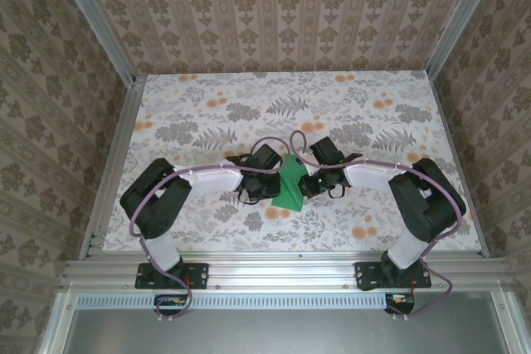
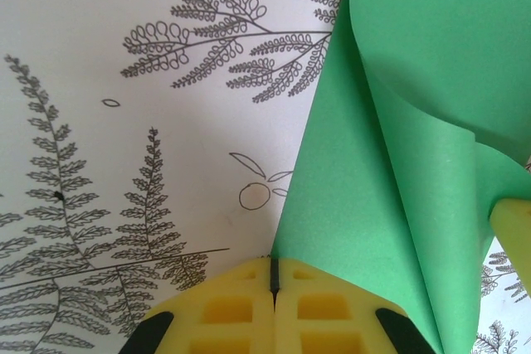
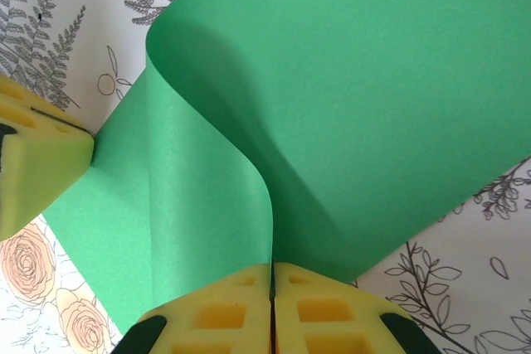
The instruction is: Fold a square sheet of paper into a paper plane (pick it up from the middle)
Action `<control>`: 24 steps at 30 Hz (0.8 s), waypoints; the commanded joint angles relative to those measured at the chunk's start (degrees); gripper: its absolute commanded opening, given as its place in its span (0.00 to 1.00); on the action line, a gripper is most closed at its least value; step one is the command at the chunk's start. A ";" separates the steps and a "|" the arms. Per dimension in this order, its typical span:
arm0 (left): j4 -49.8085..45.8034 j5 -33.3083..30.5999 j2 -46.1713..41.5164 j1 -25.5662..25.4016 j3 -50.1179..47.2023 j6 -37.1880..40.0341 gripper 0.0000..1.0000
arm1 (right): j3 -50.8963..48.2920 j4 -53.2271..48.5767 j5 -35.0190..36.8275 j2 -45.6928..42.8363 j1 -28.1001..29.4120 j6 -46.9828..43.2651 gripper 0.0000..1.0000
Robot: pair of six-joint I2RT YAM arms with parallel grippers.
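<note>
The square sheet of paper [image 1: 289, 190] is bright green and sits mid-table between my two grippers, lifted and partly curled over itself. My left gripper [image 1: 275, 178] is shut at the sheet's left edge. In the left wrist view the paper [image 2: 373, 188] runs down into the tip of that gripper [image 2: 274, 261]. My right gripper [image 1: 306, 178] is shut on the opposite side. The right wrist view shows a rolled flap of the paper [image 3: 357, 105] ending in the seam of this gripper [image 3: 272, 267]. The left gripper's yellow fingers [image 3: 41, 163] touch the sheet's far edge there.
The table [image 1: 249, 105] has a floral cloth. Aluminium rails [image 1: 112, 172] and patterned walls close it in on the left, right and back. Both arm bases stand at the near edge [image 1: 282, 267].
</note>
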 commanded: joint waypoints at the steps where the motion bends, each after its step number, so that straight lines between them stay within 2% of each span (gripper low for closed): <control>1: -3.90 -1.19 2.48 -0.73 0.02 1.38 0.00 | 1.62 -1.19 1.99 0.83 -0.38 -0.39 0.09; 10: -4.21 -1.16 2.74 -0.76 0.32 1.56 0.00 | 2.88 -2.55 0.70 1.47 -0.37 -0.98 0.10; 24: -4.91 -1.48 2.79 -0.99 0.94 1.74 0.00 | 2.10 -3.33 3.67 1.61 -0.39 1.27 0.10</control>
